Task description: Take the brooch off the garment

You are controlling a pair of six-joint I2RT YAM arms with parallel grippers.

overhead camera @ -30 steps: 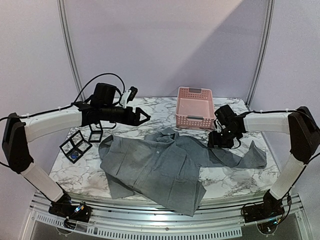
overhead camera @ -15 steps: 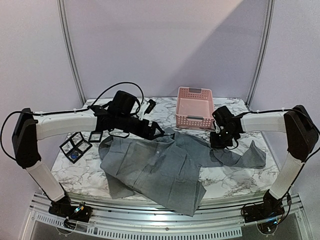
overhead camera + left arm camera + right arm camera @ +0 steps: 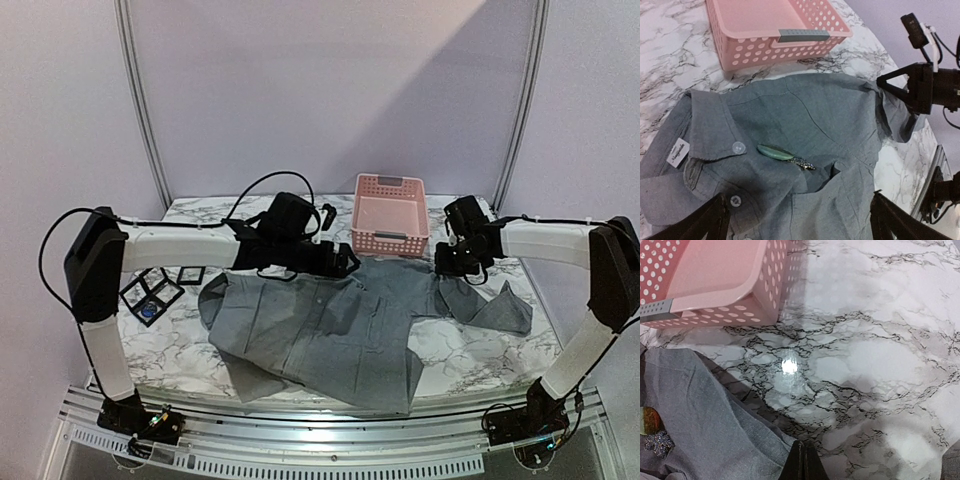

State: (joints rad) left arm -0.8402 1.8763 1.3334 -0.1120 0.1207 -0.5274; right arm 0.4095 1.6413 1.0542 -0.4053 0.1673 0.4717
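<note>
1. The garment (image 3: 320, 335) lay spread across the marble table (image 3: 470, 355), its hem hanging over the near edge.
2. The brooch (image 3: 785, 154), a green leaf with a sparkly end, sat pinned just below the collar, beside a button.
3. The left gripper (image 3: 345, 264) hovered over it, jaws wide apart, holding nothing. Closing off-centre could catch cloth along with the brooch, or pinch the collar fold instead.
4. The right gripper (image 3: 802, 456) had its jaws together, apparently clamped on the shoulder cloth. If that thin fold slipped, the shirt would likely lift with the pin.
5. The pink basket (image 3: 388, 243) stood just beyond the collar; a hard pull could drag cloth against it.
</note>
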